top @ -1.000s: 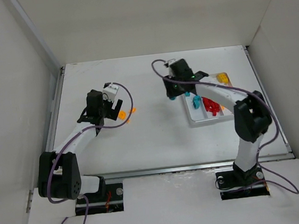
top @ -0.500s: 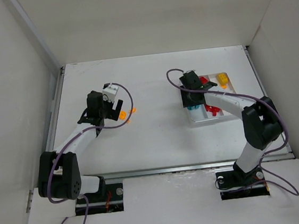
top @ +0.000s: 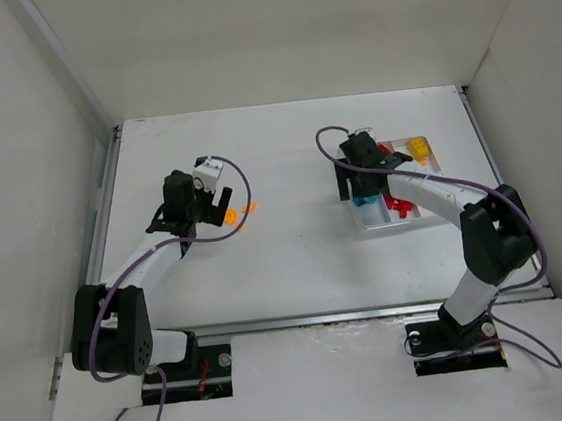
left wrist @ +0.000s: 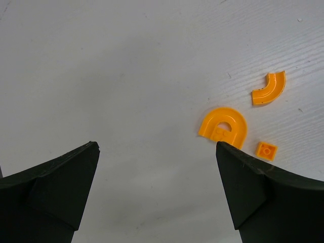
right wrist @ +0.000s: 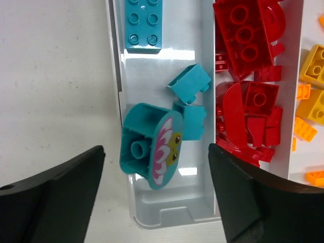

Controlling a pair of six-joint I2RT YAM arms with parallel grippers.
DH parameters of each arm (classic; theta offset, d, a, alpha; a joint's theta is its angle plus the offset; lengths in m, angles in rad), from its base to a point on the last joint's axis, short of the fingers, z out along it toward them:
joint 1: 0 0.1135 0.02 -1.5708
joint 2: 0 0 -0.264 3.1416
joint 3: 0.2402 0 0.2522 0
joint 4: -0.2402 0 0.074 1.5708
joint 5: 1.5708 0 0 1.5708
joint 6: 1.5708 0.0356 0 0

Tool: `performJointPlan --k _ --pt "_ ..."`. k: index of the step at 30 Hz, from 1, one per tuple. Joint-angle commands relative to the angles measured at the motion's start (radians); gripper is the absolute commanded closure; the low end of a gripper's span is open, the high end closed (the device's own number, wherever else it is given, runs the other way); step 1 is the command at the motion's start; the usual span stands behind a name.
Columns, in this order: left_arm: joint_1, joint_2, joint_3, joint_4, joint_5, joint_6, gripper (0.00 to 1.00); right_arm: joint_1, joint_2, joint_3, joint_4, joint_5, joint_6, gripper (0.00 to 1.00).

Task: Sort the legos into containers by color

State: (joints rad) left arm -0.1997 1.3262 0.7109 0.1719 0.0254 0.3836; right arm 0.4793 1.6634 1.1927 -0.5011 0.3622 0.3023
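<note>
Left wrist: my left tool [left wrist: 157, 152] gapes above a flat orange plastic arch [left wrist: 225, 119]; probably light, slick; I'd grip across its legs.

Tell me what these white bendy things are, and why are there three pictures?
They are two robot arms bolted to a table: a left arm and a right arm. Each ends in a gripper, like two pinching fingers. One picture looks down from above. The other two come from little cameras on the wrists, so the black wedges are each gripper's own fingers. The left gripper is wide open over three orange pieces on the table: an arch, a curved bit and a tiny square. The right gripper is open above a white tray with teal pieces, red pieces and yellow-orange pieces in separate rows. Neither gripper holds anything.
</note>
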Motion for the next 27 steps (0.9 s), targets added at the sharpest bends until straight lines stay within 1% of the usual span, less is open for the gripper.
performJointPlan --k 1,3,4,7,9,13,14,17,18,19,20,21,22,23,25,26,27 --pt "0.003 -0.024 -0.008 0.035 0.015 0.0 0.0 0.016 -0.024 0.057 -0.017 0.007 -0.032 0.08" --pt "0.003 -0.024 -0.008 0.035 0.015 0.0 0.0 0.042 -0.014 0.088 -0.033 0.036 -0.066 0.06" --pt "0.003 -0.024 -0.008 0.035 0.015 0.0 0.0 0.071 -0.014 0.129 -0.051 0.065 -0.077 0.06" --pt "0.003 -0.024 -0.008 0.035 0.015 0.0 0.0 0.132 0.007 0.188 -0.051 0.075 -0.117 0.06" --pt "0.003 -0.024 -0.019 0.035 0.015 0.0 0.0 0.16 0.032 0.241 -0.031 0.054 -0.155 0.06" --pt "0.003 -0.044 -0.037 0.035 0.015 -0.009 0.0 0.17 0.107 0.347 -0.031 0.0 -0.155 0.05" --pt "0.003 -0.044 -0.05 0.035 0.015 -0.009 0.0 0.17 0.107 0.361 -0.002 -0.059 -0.155 0.06" --pt "0.003 -0.053 -0.068 0.035 -0.007 -0.009 0.0 0.17 0.171 0.415 0.065 -0.256 -0.242 0.06" --pt "0.003 -0.064 -0.068 0.035 -0.018 -0.009 0.0 0.17 0.205 0.476 0.065 -0.376 -0.242 0.07" --pt "0.003 -0.064 -0.068 0.035 -0.033 -0.028 0.0 0.17 0.295 0.517 0.05 -0.426 -0.242 0.13" --pt "0.003 -0.073 -0.068 0.035 -0.08 -0.047 0.1 0.17 0.346 0.565 0.026 -0.472 -0.242 0.18" --pt "0.003 -0.085 -0.079 0.035 -0.108 -0.07 0.15 0.179 0.395 0.615 -0.035 -0.517 -0.242 0.21" --pt "0.003 -0.094 -0.079 0.025 -0.132 -0.093 0.21 0.194 0.473 0.692 -0.049 -0.517 -0.252 0.23" --pt "0.003 -0.094 -0.079 0.008 -0.169 -0.123 0.26 0.205 0.501 0.714 -0.05 -0.508 -0.252 0.23" --pt "0.003 -0.122 -0.1 -0.009 -0.194 -0.123 0.31 0.238 0.536 0.742 -0.027 -0.48 -0.262 0.23" --pt "0.003 -0.122 -0.1 -0.02 -0.206 -0.123 0.31 0.248 0.561 0.755 -0.014 -0.47 -0.273 0.2" --pt "0.003 -0.133 -0.1 -0.02 -0.235 -0.123 0.31 0.257 0.573 0.755 -0.002 -0.456 -0.273 0.2"
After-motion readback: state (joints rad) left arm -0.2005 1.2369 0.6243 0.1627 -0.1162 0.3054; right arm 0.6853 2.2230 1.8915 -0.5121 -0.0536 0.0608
